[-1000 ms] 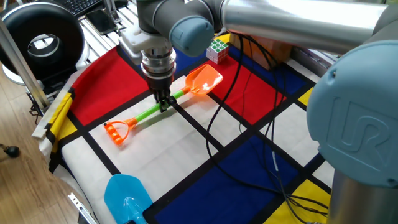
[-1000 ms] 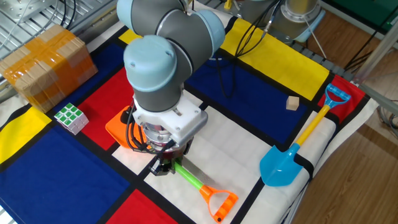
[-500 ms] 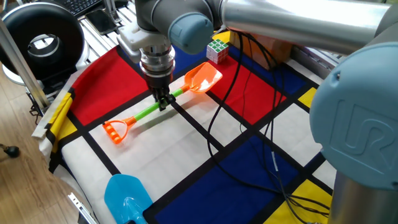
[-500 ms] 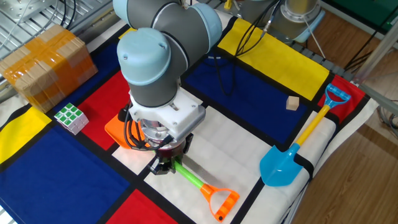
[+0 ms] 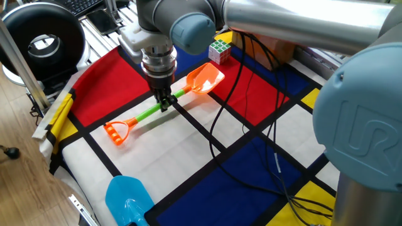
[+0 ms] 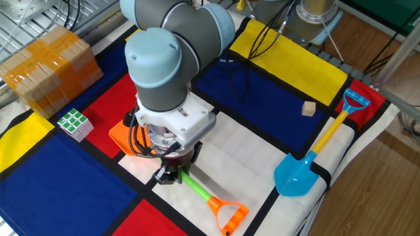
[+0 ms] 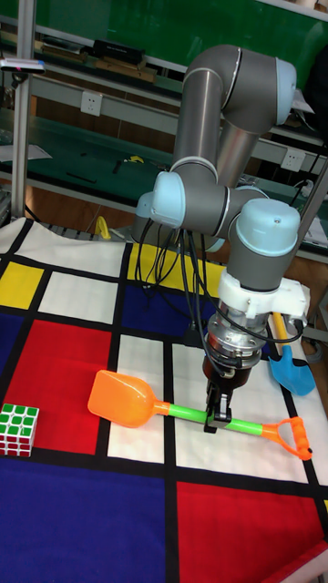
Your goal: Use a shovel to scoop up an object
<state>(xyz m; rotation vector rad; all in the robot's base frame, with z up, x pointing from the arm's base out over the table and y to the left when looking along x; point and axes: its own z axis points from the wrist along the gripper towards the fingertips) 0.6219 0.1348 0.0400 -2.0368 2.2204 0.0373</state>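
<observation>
Blue shovel [image 6: 308,162], cardboard box [image 6: 44,67] (taped), sm. wood block [image 6: 308,109].

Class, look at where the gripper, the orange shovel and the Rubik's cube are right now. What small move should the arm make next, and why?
Probably lift the orange shovel higher off the cloth. The gripper is shut on the green shaft of the orange shovel, and in the tall fixed view the blade already points at the cube, with a gap of cloth between them.
</observation>
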